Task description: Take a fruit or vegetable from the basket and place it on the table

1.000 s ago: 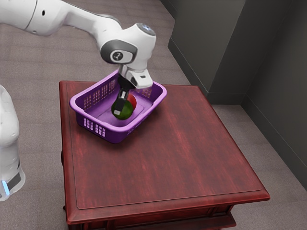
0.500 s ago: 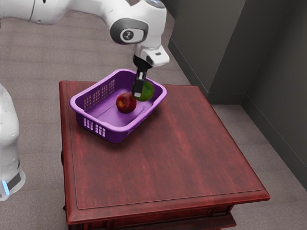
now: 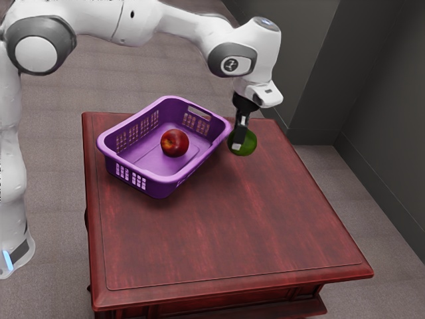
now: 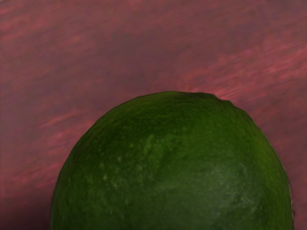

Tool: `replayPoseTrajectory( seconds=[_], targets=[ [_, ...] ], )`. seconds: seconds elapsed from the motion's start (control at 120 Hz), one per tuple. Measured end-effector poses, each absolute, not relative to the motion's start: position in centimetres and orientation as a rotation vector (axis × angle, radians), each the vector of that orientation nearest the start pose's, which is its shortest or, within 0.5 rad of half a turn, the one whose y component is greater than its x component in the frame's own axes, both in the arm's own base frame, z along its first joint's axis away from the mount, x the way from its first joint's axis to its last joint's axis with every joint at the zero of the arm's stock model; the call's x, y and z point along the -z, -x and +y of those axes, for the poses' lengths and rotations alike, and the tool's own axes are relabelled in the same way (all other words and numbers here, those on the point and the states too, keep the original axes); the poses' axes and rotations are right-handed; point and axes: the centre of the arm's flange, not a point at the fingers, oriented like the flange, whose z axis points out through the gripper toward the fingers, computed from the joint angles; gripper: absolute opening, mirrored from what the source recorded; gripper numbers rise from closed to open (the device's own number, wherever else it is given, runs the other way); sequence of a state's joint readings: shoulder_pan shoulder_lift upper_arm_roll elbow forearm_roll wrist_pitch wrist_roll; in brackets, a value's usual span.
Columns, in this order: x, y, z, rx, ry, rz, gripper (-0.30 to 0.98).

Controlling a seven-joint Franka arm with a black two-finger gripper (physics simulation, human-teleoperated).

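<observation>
In the exterior view, your arm reached in from the upper left, and the claw pointed down beside the purple basket. The claw was closed on the green fruit, pinching it; 1 black finger lay against the near side of the fruit, while the far finger was hidden. The fruit was outside the basket, just past the rim toward the exterior view's right, above the tabletop. You couldn't tell from there how much air was left beneath it. The red apple sat inside the basket, well apart from the claw, and you needed only 1 piece, so it could have been left alone.

In the wrist view, the rounded, dark green skin of your fruit bulged large right under the hand, with the reddish wood grain beyond it. No basket wall came between the fruit and that wood, which fitted a spot over bare tabletop.

The pick looked done, and the step in hand was the placing. Your next move called for a slow, straight descent, clear of the rim, until the fruit met the wood. Then you'd have wanted a gentle release and a vertical retreat, since something so round might have rolled.
</observation>
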State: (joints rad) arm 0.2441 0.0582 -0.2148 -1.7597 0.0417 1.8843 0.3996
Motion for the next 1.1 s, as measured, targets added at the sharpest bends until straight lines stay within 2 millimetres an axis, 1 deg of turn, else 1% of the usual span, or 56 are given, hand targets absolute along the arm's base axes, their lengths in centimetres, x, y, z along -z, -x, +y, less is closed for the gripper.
replayPoseTrajectory(
  seconds=[0.1,0.258,0.308,0.375,0.425,0.583,0.775,0.917,1.1],
  targets=[
    [-52.2,-60.7,2.2,0.103,3.053,0.588,0.31],
    [-50.8,-61.8,0.2,0.104,3.055,0.629,0.30],
    [-50.7,-61.9,-0.1,0.106,3.055,0.632,0.31],
    [-50.6,-62.0,-0.2,0.109,3.062,0.629,0.45],
    [-50.6,-62.0,-0.2,0.111,3.067,0.626,0.52],
    [-50.7,-62.0,-0.3,0.114,3.077,0.622,0.62],
    [-50.8,-61.9,-0.3,0.120,3.083,0.619,0.67],
    [-51.6,-62.0,-0.4,0.139,3.091,0.616,0.68],
    [-51.7,-62.1,-0.4,0.140,3.097,0.613,0.69]
  ],
)
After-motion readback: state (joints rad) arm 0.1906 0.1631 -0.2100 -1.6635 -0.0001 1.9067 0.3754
